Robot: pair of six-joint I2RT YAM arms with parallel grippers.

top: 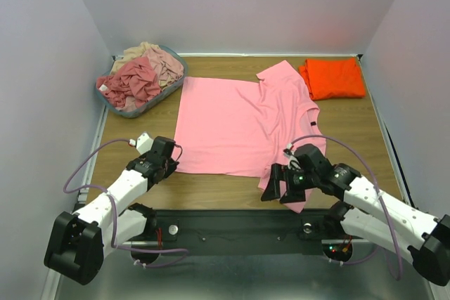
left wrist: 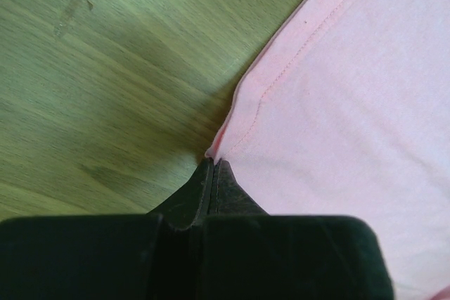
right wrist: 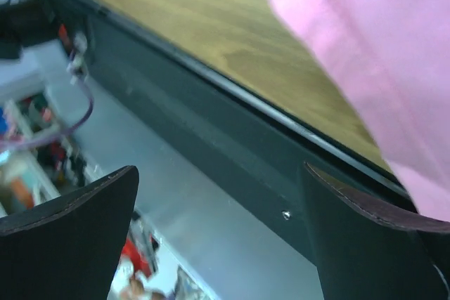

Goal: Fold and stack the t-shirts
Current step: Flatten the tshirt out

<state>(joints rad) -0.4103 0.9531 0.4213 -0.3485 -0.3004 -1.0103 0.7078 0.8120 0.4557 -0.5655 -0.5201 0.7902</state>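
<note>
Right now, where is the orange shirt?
In the top view, the folded orange t-shirt lies at the far right of the table, just beside the pink t-shirt.

White arm links [top: 116,198], black joints [top: 74,244] and tools [top: 171,165], purple cables [top: 79,168].

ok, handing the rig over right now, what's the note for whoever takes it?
Left tool: shut, tips at the pink shirt's near left corner; can't confirm it is pinching cloth.
Right tool: open, at the shirt's near right sleeve, holding nothing.
Pink shirt: spread flat on the table, not folded.
Orange shirt: folded, far right.
Rose shirt and beige shirt: crumpled in the basket, far left.
Left to do: fold pink, stack it, then the basket shirts.
</note>
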